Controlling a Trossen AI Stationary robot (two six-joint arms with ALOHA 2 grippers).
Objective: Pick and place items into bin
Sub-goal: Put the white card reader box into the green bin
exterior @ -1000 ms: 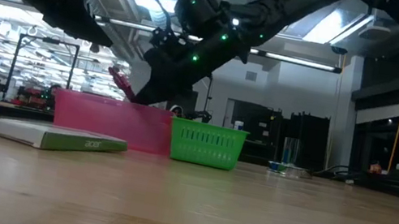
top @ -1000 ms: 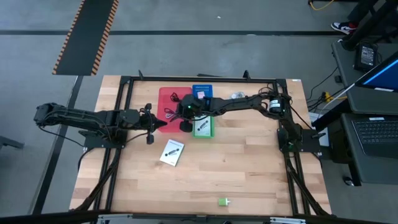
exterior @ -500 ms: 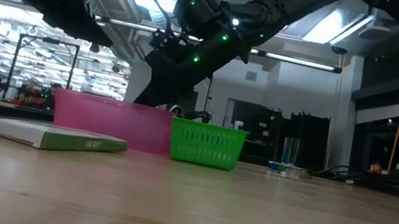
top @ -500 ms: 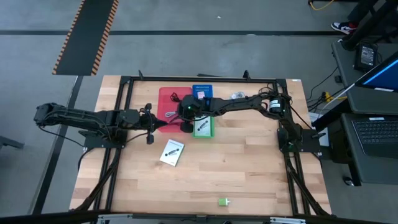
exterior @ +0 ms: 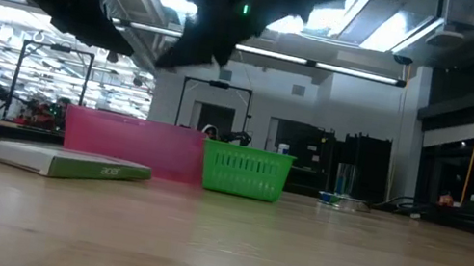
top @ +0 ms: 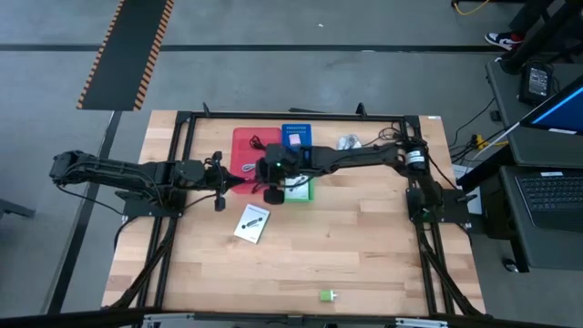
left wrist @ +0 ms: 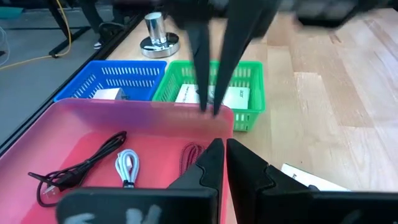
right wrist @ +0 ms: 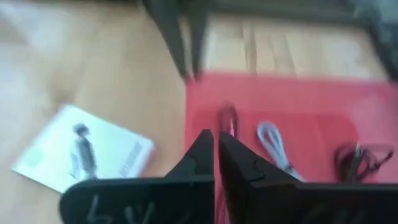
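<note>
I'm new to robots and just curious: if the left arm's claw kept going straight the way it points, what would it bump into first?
Probably the right gripper, whose dark fingers hang just ahead of the left gripper, over the near rim of the pink bin. Past it stands the green basket. Depth is hard to judge, so it might pass beneath.

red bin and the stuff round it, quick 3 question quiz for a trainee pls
1. True or false: the red bin holds three cables.
2. Which basket stands right beside the red bin? A. green basket B. blue basket C. neither
3. Fill in: on the bare table, the white card lies nearer the ___ arm's base.

Key: 1 true: a black cable, a white cable and a dark red cable. 2 A. 3 left. The right gripper hangs shut at the bin's edge; the left gripper faces it, shut.
</note>
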